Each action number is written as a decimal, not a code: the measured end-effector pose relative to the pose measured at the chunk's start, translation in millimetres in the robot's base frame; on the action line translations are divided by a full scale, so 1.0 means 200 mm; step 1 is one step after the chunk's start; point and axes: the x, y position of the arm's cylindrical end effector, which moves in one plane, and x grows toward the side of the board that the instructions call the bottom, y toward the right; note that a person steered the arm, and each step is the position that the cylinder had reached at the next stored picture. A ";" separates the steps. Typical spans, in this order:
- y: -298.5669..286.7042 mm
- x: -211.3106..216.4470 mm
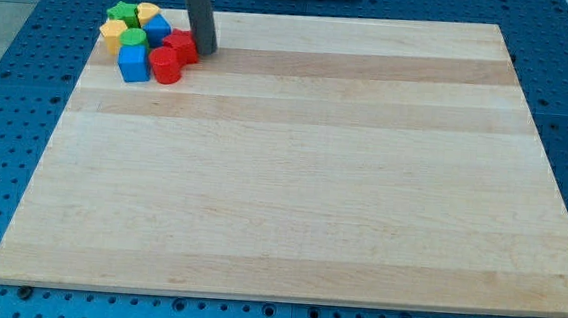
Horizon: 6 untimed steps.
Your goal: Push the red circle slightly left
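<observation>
The red circle (pixel 165 67) lies at the view's top left of the wooden board (pixel 303 170), at the lower right of a tight cluster of blocks. A second red block (pixel 182 46) sits just above and to the right of it, touching it. My tip (pixel 204 49) stands on the board just right of that second red block, close to or touching it, and up and to the right of the red circle. The dark rod rises from the tip out of the view's top.
The cluster also holds a blue block (pixel 133 63) left of the red circle, a green block (pixel 133 38), a yellow block (pixel 111 33), a green star (pixel 124 12), a yellow block (pixel 148 12) and a blue block (pixel 159 27). Blue perforated table (pixel 17 110) surrounds the board.
</observation>
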 end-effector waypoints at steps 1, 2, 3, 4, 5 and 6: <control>-0.08 0.00; -0.05 0.01; 0.15 0.11; 0.10 0.23; -0.03 0.23; -0.11 0.23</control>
